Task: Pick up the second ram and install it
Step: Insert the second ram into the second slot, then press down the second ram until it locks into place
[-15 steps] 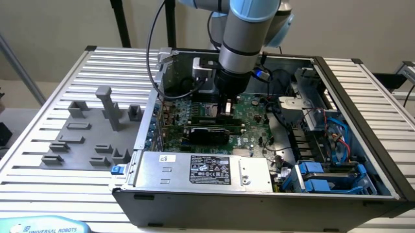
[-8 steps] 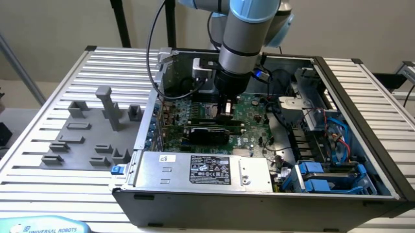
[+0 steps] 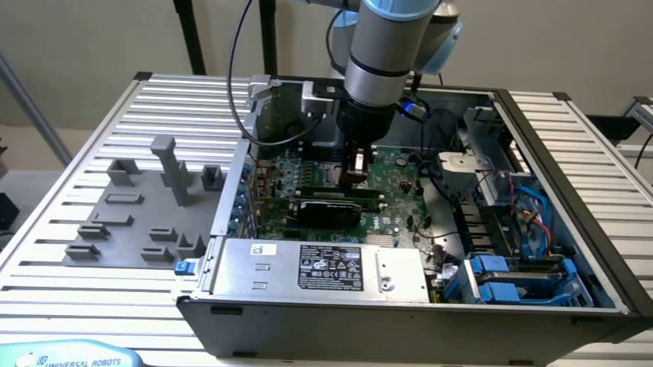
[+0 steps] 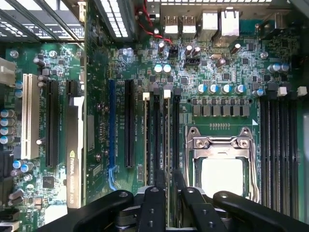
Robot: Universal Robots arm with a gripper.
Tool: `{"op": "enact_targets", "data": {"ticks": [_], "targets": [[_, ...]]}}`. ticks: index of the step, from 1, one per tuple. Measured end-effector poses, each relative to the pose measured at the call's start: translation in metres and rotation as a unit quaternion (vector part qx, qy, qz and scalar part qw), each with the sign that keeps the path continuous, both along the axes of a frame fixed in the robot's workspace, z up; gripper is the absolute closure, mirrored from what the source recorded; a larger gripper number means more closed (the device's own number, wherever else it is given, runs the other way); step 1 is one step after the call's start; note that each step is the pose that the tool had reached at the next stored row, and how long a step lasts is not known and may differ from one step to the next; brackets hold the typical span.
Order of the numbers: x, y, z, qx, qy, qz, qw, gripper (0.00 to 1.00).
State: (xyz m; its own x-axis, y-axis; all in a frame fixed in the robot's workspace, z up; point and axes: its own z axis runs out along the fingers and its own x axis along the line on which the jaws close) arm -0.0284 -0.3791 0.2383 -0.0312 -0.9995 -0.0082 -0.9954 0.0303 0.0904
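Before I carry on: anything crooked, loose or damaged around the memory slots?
Nothing stands out. The memory slots run straight and parallel beside the processor socket, and nothing bent or broken shows on the motherboard.

Gripper (image 4: 168, 181) fingers parted over motherboard (image 4: 227, 67) — RAM slots (image 4: 164, 130), CPU socket (image 4: 222, 169)

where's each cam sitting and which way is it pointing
Exterior view: off the arm, above the open PC case, looking down into it; shows the arm over the motherboard.
Wrist view: on the wrist, looking down at the RAM slots and CPU socket; gripper shows.
Shared: the motherboard and the gripper.
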Motion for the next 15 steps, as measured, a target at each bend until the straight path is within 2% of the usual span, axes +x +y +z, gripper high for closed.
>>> {"op": "enact_targets", "data": {"ticks": [3,4,7,15], "targets": [[-0.0027,0.0000,0.0016,0.0000,-0.0015,0.000,1.0000,0.81],[-0.0036,0.0000,0.0019,0.0000,-0.0029,0.000,1.0000,0.87],[-0.0050,0.0001,0.0019,0.0002,-0.0076,0.000,1.0000,0.89],[-0.0050,0.0000,0.0021,0.0000,-0.0077,0.000,1.0000,0.89]]}}
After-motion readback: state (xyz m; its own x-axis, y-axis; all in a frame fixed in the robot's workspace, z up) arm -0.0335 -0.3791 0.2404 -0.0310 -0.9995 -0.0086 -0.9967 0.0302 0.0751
